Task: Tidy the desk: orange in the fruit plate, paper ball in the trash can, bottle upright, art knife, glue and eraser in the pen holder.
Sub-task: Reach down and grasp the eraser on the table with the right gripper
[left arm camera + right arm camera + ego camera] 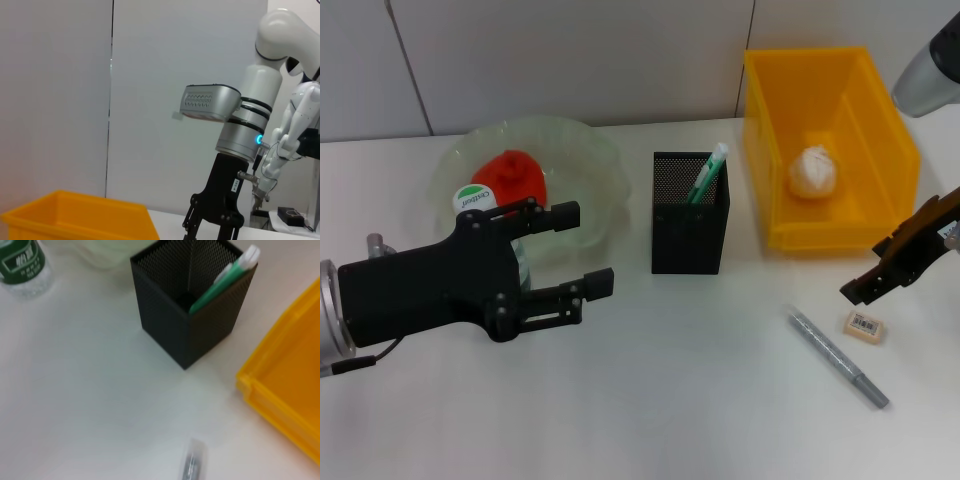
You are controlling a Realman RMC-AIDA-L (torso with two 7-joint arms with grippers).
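My left gripper [588, 250] is open at the left of the desk, pointing right, with nothing between its fingers. Behind its black body stands the bottle [472, 198], whose green label also shows in the right wrist view [22, 262]. The orange [510, 178] lies in the glass fruit plate [595, 160]. A green glue stick [712, 170] leans in the black mesh pen holder [688, 235]. The paper ball [813, 172] sits inside the yellow trash can [890, 150]. My right gripper [868, 283] hovers just above the eraser [865, 326]. The grey art knife [838, 357] lies beside the eraser.
The pen holder [187, 315] stands between the plate and the yellow bin [290, 400]. The right arm [240, 130] rises to the right of the bin in the left wrist view. A wall runs along the back of the white desk [670, 400].
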